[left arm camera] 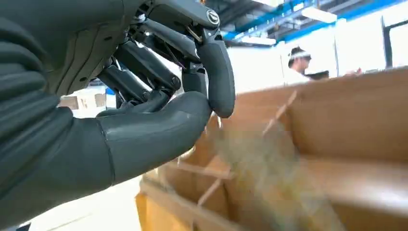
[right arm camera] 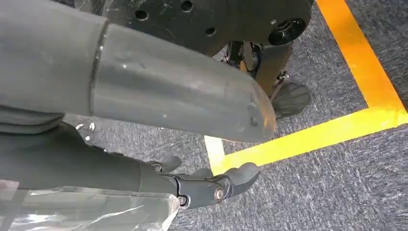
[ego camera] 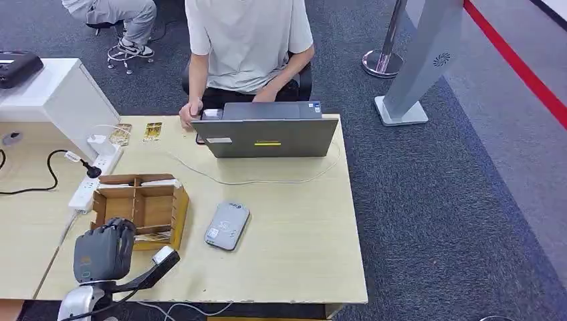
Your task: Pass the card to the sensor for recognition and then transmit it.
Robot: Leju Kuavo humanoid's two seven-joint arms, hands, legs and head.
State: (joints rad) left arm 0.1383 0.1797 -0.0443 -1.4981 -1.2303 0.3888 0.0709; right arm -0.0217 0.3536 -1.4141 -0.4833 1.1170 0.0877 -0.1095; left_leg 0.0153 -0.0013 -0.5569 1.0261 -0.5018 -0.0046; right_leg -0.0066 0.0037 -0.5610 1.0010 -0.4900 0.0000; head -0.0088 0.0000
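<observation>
Left hand (ego camera: 103, 251) sits at the near edge of the wooden box (ego camera: 140, 204), fingers (left arm camera: 211, 82) curled toward the thumb, reaching into a compartment. It already has a card; the left wrist view is blurred, though a yellowish card (ego camera: 152, 237) shows right at the fingertips. Sensor (ego camera: 227, 225), the grey reader, lies flat on the table (ego camera: 294, 234) just right of the box, so the carry should be short. Right hand (right arm camera: 211, 185) hangs by the floor, fingers loosely apart, holding nothing. A person sits behind the laptop (ego camera: 271, 134), probably receiving the card.
</observation>
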